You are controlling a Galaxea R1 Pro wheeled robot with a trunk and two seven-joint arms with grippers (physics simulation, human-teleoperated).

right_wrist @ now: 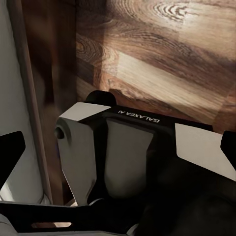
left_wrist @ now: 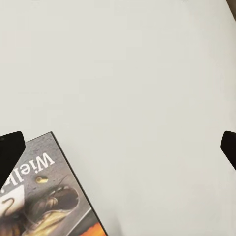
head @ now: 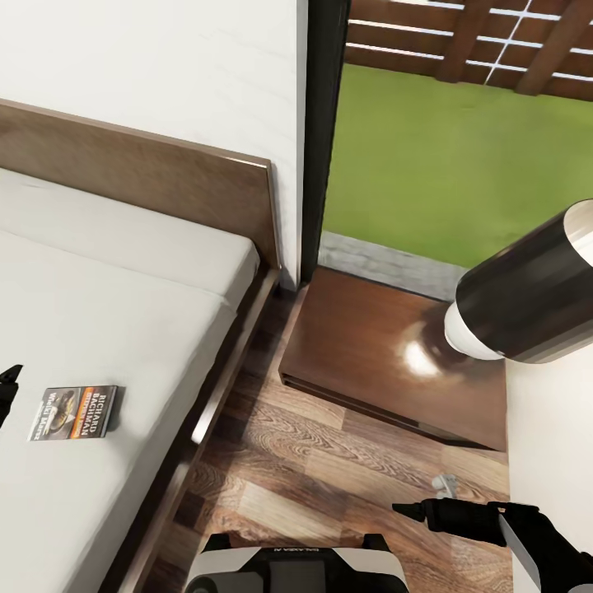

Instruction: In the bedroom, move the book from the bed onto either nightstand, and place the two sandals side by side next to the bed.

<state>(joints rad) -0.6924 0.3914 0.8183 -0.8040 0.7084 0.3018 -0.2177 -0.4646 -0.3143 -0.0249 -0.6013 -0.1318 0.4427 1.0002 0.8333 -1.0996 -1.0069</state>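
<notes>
The left gripper [left_wrist: 118,145] hangs over the off-white mattress of the bed [head: 123,272] with its jaws spread wide, nothing between them. In the left wrist view one dark fingertip [left_wrist: 11,147] overlaps the corner of the book [left_wrist: 46,196] while the other fingertip sits far off over bare mattress; whether the near tip touches the cover I cannot tell. In the head view the left gripper pokes in at the edge of the picture, and the book lies flat just beside it, on the side toward the bed's wooden edge, orange band and white lettering facing up.

The right gripper [head: 412,511] is low over the wood-plank floor [head: 313,461], well apart from the book, with the bed's edge between them. In the right wrist view its fingertips stand far apart, open and empty, with the robot's white-and-black base [right_wrist: 128,147] beyond them. The nightstand [head: 371,354] stands just ahead of this gripper, glossy top bare, beside the headboard [head: 165,177] and under the dark-framed window [head: 325,140], through which green lawn [head: 445,156] shows. A small pale object [head: 445,483] lies on the floor near the right gripper; it is too small to identify.
</notes>
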